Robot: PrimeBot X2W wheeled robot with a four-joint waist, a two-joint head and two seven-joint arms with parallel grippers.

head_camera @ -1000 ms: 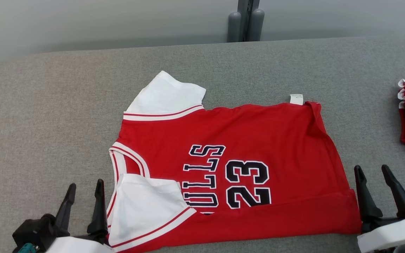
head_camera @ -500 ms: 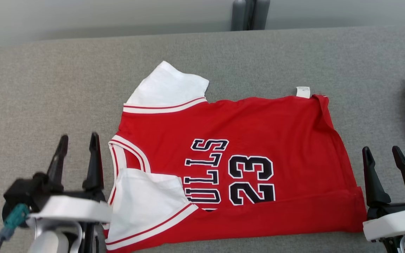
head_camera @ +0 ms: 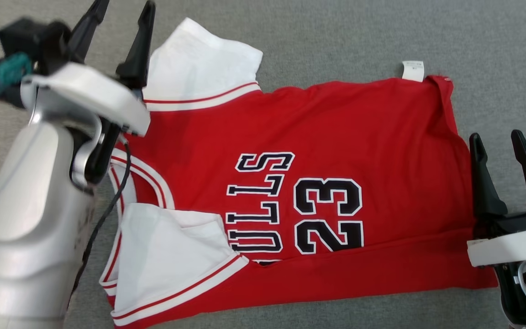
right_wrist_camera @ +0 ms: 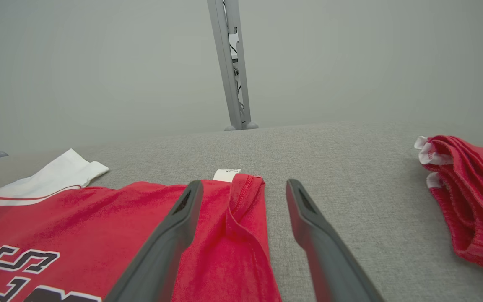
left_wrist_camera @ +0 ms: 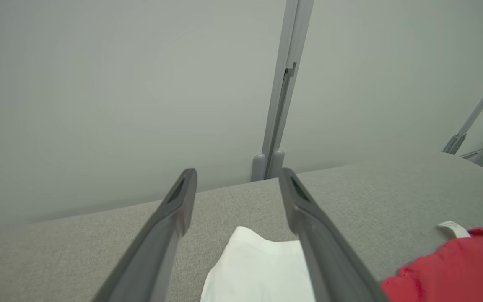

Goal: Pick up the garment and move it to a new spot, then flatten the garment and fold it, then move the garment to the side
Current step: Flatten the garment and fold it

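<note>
The garment (head_camera: 336, 128), a red jersey with black, white-edged lettering and 23, lies flat on the grey counter (head_camera: 336, 36), neck to the left. Its far white sleeve (head_camera: 199, 59) lies spread out; the near sleeve (head_camera: 171, 256) is folded onto the chest.

The garment (head_camera: 336, 132) was soft, matt knit cloth, red in the body, with white sleeves (head_camera: 199, 59) of the same dull weave. The table (head_camera: 336, 32) wore a coarse grey woven fabric, matt. The left gripper (head_camera: 123, 11) at eleven o'clock and the right gripper (head_camera: 495, 139) at four o'clock had dull black, plastic-looking fingers. The left forearm (head_camera: 25, 205) at eight o'clock had a smooth silvery shell with a soft sheen. In the right wrist view, the post (right_wrist_camera: 229, 63) at twelve o'clock looked like satin grey metal.
</note>
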